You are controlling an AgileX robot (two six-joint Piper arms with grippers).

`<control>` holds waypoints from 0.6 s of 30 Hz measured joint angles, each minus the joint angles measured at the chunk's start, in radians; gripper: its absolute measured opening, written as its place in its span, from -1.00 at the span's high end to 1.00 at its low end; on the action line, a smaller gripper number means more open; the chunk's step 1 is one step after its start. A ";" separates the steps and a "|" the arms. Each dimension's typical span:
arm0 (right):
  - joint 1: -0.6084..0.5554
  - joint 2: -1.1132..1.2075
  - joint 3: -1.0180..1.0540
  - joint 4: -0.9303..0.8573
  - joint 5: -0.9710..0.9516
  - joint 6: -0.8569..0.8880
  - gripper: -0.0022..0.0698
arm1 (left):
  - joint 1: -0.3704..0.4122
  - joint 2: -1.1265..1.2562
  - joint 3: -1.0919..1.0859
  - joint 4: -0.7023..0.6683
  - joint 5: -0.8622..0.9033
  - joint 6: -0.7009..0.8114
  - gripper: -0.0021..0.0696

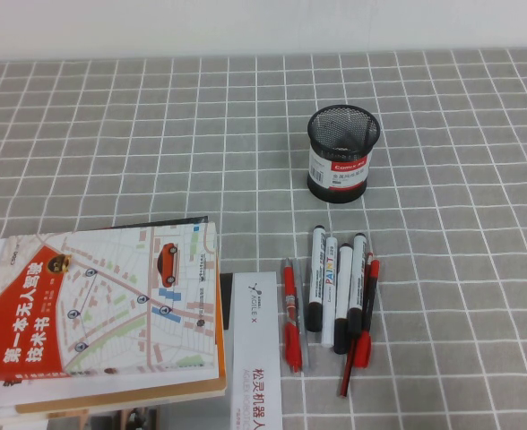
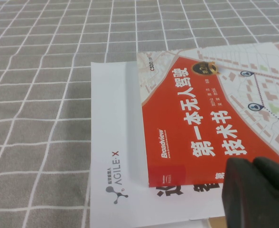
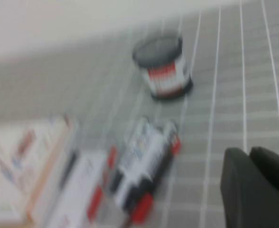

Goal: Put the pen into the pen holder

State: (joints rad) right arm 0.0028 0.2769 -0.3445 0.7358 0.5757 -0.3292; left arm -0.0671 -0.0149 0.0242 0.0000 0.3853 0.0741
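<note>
The pen holder [image 1: 339, 154], a black mesh cup with a white and red label, stands upright at mid-table. In front of it lies a row of pens. Three slim markers have white barrels and black ends [image 1: 315, 279] [image 1: 343, 297] [image 1: 358, 283]; I cannot tell which is the task's pen. The right wrist view shows the holder [image 3: 164, 66] and the pens [image 3: 144, 166] blurred. My right gripper [image 3: 247, 153] is shut and empty, above the cloth beside the pens. My left gripper [image 2: 251, 164] is shut and empty in front of the book. Neither gripper shows in the high view.
A white marker with colourful print [image 1: 329, 285] and two red pens [image 1: 291, 315] [image 1: 365, 324] lie among the markers. A red and white book [image 1: 102, 309] on white leaflets [image 1: 256, 358] fills the front left. The table is covered by a grey checked cloth [image 1: 156, 134].
</note>
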 joint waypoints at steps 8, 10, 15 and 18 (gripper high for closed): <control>0.000 0.364 -0.303 -0.231 0.304 0.000 0.97 | 0.000 0.000 0.000 0.000 0.000 0.000 0.95; 0.000 0.448 -0.353 -0.267 0.378 0.000 0.97 | 0.000 0.000 0.000 -0.005 0.000 0.000 0.95; 0.007 0.638 -0.459 -0.307 0.490 0.000 0.97 | 0.000 0.000 0.000 0.000 0.000 0.000 0.95; 0.013 0.738 -0.511 -0.312 0.534 0.000 0.97 | 0.000 0.000 0.000 0.000 0.000 0.000 0.95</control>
State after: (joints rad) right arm 0.0159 1.0145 -0.8557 0.4234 1.1094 -0.3292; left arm -0.0671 -0.0149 0.0242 0.0000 0.3853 0.0741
